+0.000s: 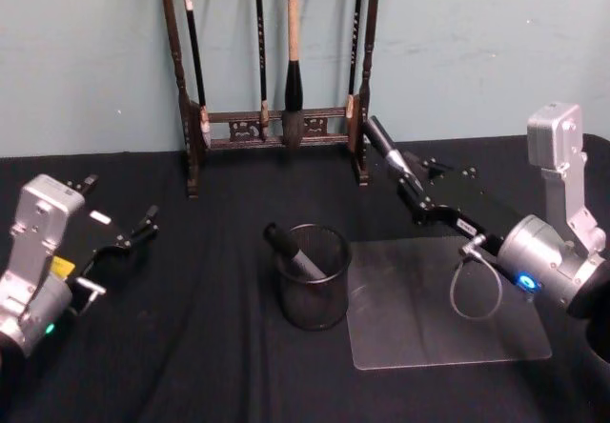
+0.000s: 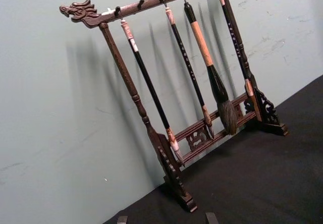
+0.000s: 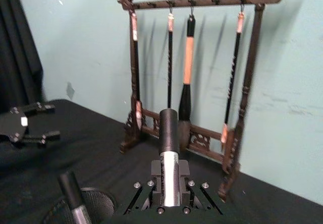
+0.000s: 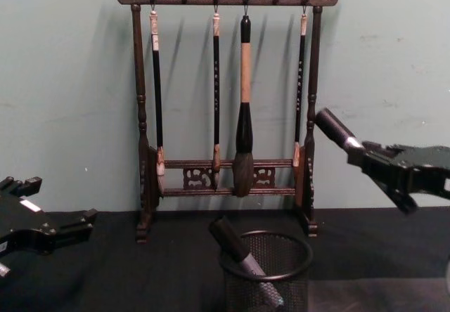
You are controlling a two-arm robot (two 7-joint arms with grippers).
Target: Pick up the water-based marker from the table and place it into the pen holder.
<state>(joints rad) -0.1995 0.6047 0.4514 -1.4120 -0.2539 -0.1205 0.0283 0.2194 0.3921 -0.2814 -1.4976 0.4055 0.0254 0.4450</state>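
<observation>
1. At the lower left of my head view I have the left gripper (image 1: 122,200) low over the table (image 1: 191,366). Its two black fingers are spread wide with nothing between them. The chest view also puts it at the lower left edge.
2. Just left of centre in the head view, the pen holder (image 1: 315,301) stands upright on the black cloth. A second marker (image 1: 292,251) leans inside it, dark cap up and tilted toward the frame's left, with its top poking above the rim.
3. Along the top centre, against the wall (image 1: 477,51), stands the brush rack (image 1: 180,80). Four brushes (image 1: 294,70) hang from it, well behind the pen holder.
4. Right of the pen holder, at the lower centre-right of the head view, the mat (image 1: 448,318) lies flat. Its left edge is just beside the holder's base.
5. The right gripper (image 1: 414,189) reaches in from the right edge of the head view, raised off the table above the mat's far side. Its fingers are pinched on the silver barrel of the water-based marker (image 1: 385,151).
6. That marker is in the air and tilted, its black cap pointing to the upper left toward the foot of the rack's right post. In the chest view I see it at middle right, higher than the pen holder's rim, off to its right and apart from it.
</observation>
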